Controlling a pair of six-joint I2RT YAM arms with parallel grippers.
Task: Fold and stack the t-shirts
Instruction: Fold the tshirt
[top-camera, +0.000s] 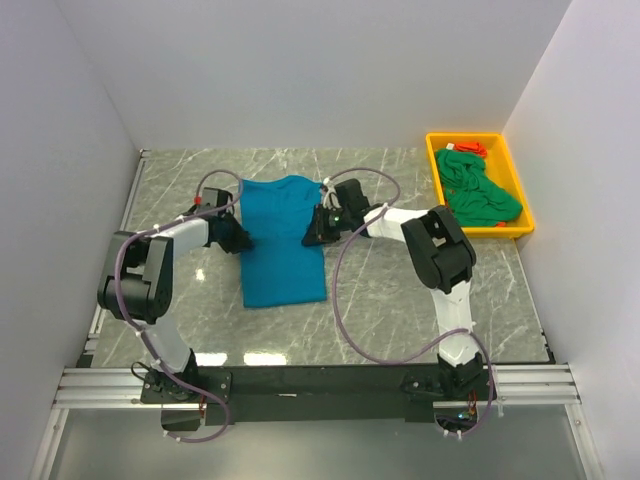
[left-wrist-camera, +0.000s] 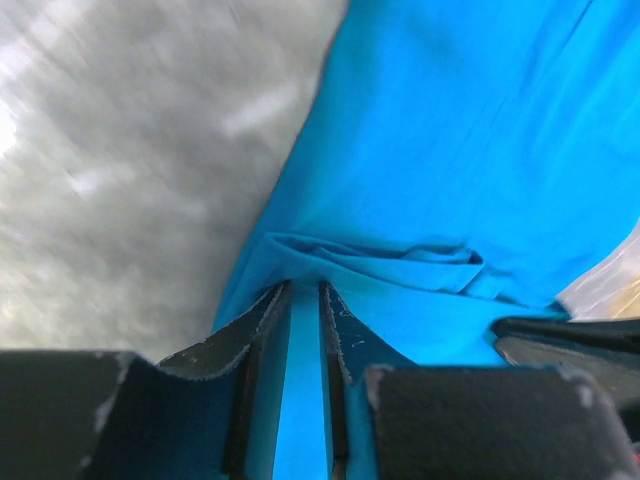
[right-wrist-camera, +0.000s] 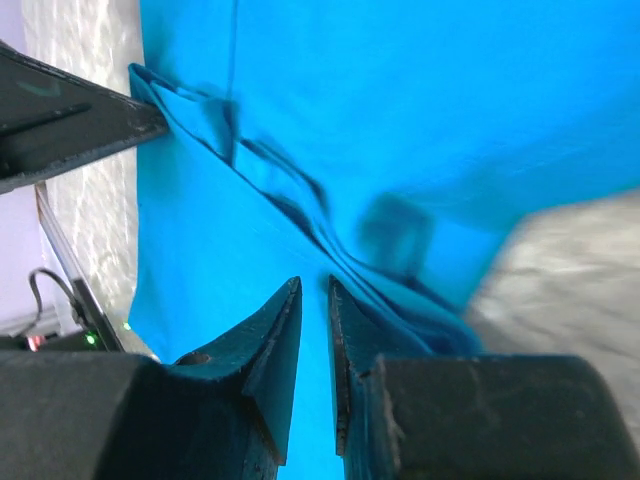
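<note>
So the teal-blue t-shirt (top-camera: 283, 240) is lying flat on the marble table (top-camera: 400, 300), stretched right between the two grippers. The left gripper (left-wrist-camera: 303, 288) sits on its own-side edge of the shirt about halfway down. The right gripper (right-wrist-camera: 314, 282) is on the opposite edge, facing it. Both wrist views show the jaws nearly together with a strip of blue cloth in the gap, so I read both as clamped on the shirt's side edges, not just hovering. A bunched ridge (right-wrist-camera: 300, 205) of fabric runs across from one set of fingertips toward the other, which to me looks like the start of a crosswise fold.

My take on doing this bit well: lift both sides together and at the same height, otherwise that ridge goes diagonal and the fold ends up crooked. Don't pull the grippers apart too hard, since soft cloth slips out of a thin pinch easily. Use just enough tension to flatten the wrinkle sitting ahead of the left fingertips. Carry the held line over so one end of the shirt lands square on the other, lay it down, and let go only once the cloth is resting on itself.

The green t-shirt (top-camera: 480, 195) and the red-orange piece (top-camera: 470, 150) are in the yellow bin (top-camera: 500, 232), well off to the right gripper's outer side. Those look untouched, and the stack hasn't started as far as I can tell.
</note>
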